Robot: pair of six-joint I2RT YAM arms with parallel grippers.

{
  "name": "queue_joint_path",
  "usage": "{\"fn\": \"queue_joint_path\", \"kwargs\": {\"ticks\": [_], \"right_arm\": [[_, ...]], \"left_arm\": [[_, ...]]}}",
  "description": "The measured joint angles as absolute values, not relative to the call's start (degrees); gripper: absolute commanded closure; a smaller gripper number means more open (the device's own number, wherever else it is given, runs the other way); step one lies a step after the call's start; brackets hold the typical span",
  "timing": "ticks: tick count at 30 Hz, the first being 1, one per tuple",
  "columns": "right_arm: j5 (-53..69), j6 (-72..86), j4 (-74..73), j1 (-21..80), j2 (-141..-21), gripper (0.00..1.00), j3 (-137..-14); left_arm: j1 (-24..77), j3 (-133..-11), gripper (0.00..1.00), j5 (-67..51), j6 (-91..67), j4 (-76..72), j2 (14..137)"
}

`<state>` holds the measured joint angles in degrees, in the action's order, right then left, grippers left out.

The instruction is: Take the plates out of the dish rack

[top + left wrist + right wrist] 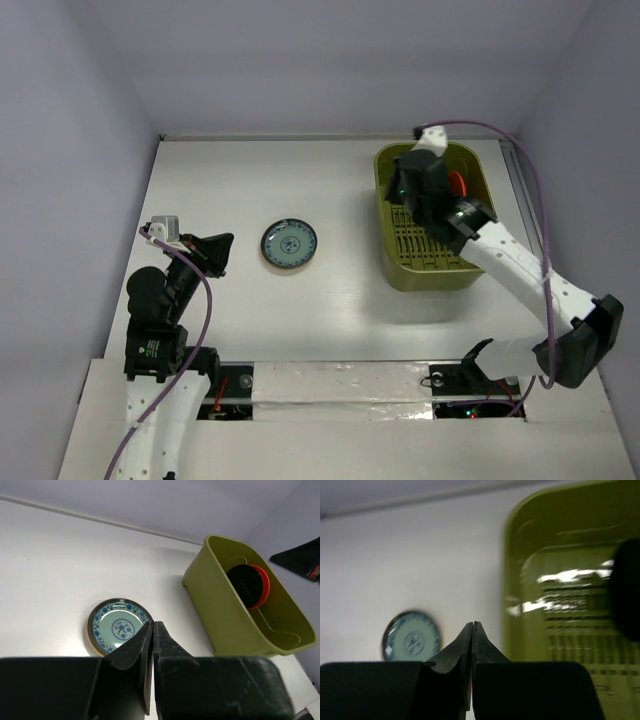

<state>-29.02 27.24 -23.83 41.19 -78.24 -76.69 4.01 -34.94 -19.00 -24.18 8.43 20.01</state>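
Observation:
A teal patterned plate lies flat on the table, left of the olive-green dish rack. It also shows in the left wrist view and the right wrist view. Inside the rack a dark plate stands upright against an orange-red plate. My left gripper is shut and empty, just left of the teal plate; its tips point at it. My right gripper is shut and empty over the rack's left part. The cream plate is not in view.
The rack stands at the table's back right, close to the right wall. White tabletop lies between the arms and the rack. The right arm stretches over the rack's near right corner.

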Motion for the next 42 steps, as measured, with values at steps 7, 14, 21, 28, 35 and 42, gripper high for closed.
{"fn": "queue_joint_path", "kwargs": {"ticks": [7, 14, 21, 28, 35, 42], "right_arm": [[-35.53, 22.59, -29.67, 26.68, -75.68, 0.76, -76.90], [-38.00, 18.92, -33.63, 20.93, -82.96, 0.65, -77.43], [-39.03, 16.71, -35.18, 18.33, -89.93, 0.65, -78.81], [-40.60, 15.16, -35.59, 17.87, -94.11, 0.65, -82.19], [-41.74, 13.76, -36.07, 17.21, -96.27, 0.68, -83.46], [-42.04, 12.25, -36.53, 17.21, -98.52, 0.73, -84.93]], "left_arm": [[4.01, -34.94, 0.99, -19.03, -24.18, 8.40, 19.59], [4.05, -34.94, 0.85, -19.03, -24.21, 8.45, 19.55], [4.82, -34.94, 0.80, -19.03, -24.23, 8.45, 19.00], [5.54, -34.94, 0.80, -19.00, -24.23, 8.45, 19.00], [5.56, -34.94, 0.79, -18.98, -24.23, 8.45, 19.00], [5.56, -34.94, 0.79, -18.96, -24.23, 8.45, 18.98]]}}
